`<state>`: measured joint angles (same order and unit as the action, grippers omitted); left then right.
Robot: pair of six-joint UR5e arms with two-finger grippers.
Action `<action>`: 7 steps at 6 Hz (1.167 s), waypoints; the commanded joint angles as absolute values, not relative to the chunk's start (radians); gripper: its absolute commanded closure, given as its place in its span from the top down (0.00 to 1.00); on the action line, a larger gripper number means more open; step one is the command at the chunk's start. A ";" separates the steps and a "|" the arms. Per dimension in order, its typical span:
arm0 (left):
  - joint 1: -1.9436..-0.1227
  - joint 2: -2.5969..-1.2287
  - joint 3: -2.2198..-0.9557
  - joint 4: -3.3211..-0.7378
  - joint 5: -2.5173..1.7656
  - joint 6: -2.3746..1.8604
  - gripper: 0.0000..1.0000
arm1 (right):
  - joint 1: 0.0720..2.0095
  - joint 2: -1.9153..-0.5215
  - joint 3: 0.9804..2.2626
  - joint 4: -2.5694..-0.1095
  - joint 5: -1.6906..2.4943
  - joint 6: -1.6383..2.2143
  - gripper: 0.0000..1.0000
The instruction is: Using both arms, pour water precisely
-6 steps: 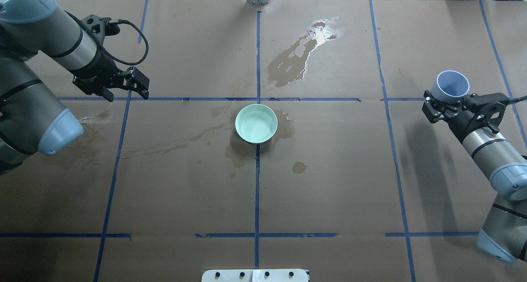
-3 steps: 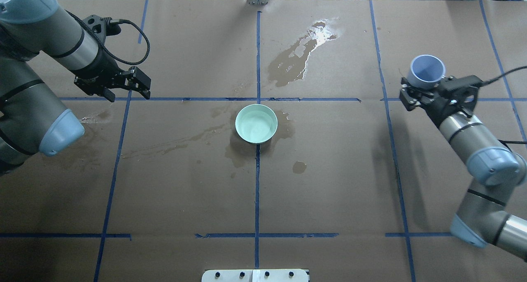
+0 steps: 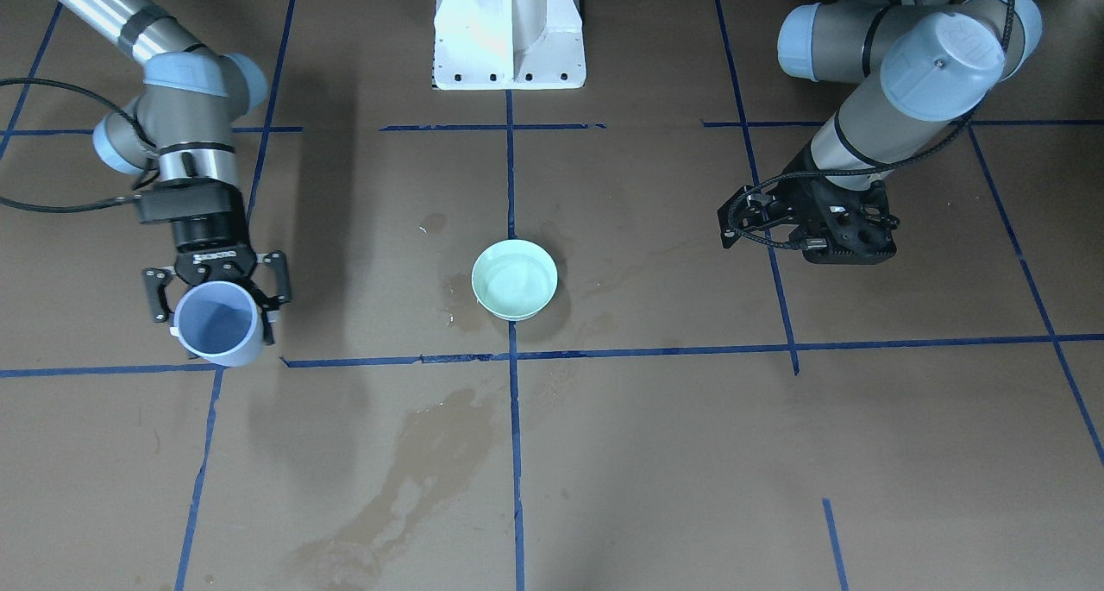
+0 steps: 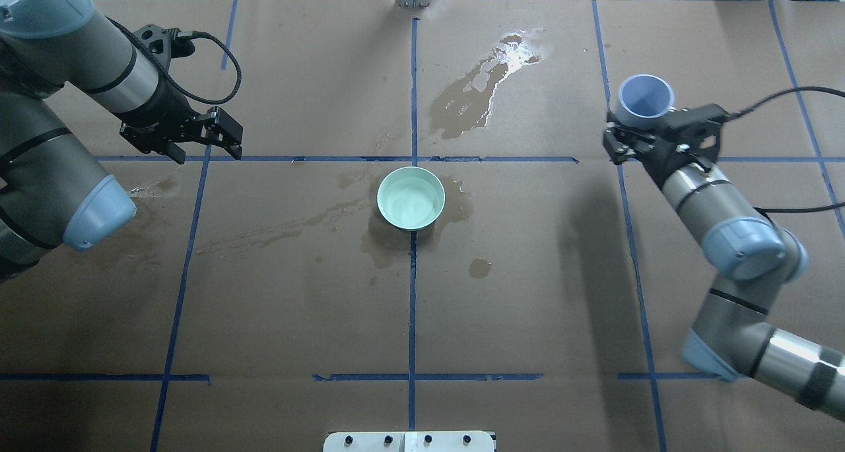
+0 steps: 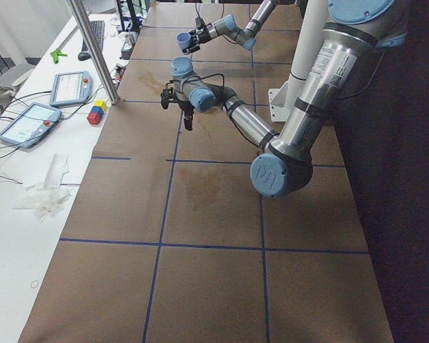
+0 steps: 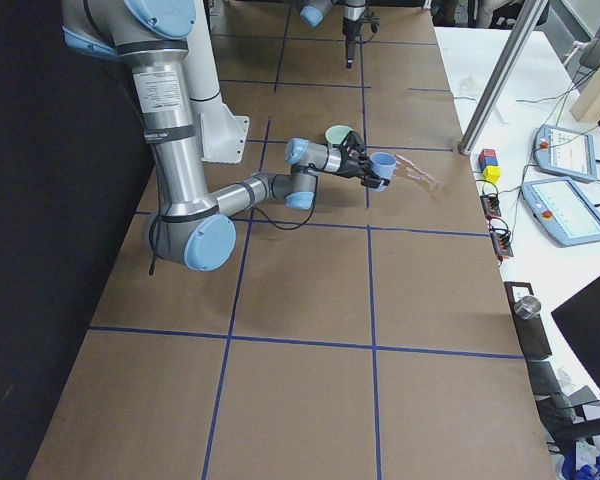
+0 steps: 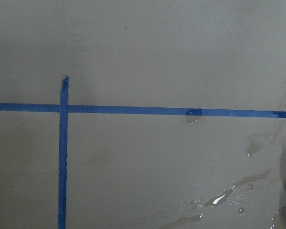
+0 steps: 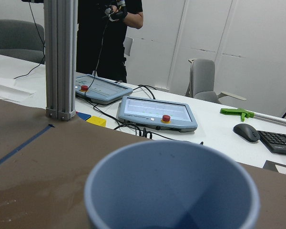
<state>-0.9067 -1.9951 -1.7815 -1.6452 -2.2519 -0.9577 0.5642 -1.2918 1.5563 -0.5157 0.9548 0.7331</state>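
A mint-green bowl (image 4: 410,198) with clear water (image 4: 409,201) stands at the table's middle, also in the front view (image 3: 515,279). My right gripper (image 4: 643,137) is shut on a pale blue cup (image 4: 645,100), held upright above the table right of the bowl and well apart from it. The cup also shows in the front view (image 3: 216,322) and fills the right wrist view (image 8: 171,191); I cannot tell its water level. My left gripper (image 4: 204,150) is open and empty, above the tape cross to the bowl's far left.
Dark wet stains lie around the bowl and toward the far edge (image 4: 485,86). Blue tape lines grid the brown paper. A white pedestal (image 3: 509,30) stands at the robot's side. An aluminium post (image 8: 61,57) and tablets (image 8: 157,112) stand beyond the far edge.
My right arm has carried the cup leftward, toward the bowl's side, and farther from the robot. The left arm and the bowl have stayed where they were.
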 commanded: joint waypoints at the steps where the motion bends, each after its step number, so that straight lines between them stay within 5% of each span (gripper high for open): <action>1: -0.907 -1.996 -1.781 -1.646 -2.252 -0.963 1.00 | 0.472 -1.180 1.551 -0.686 0.823 0.732 0.00; 7: -0.907 -1.996 -1.779 -1.646 -2.252 -0.962 1.00 | 0.319 -1.037 1.543 -1.069 0.621 0.542 0.00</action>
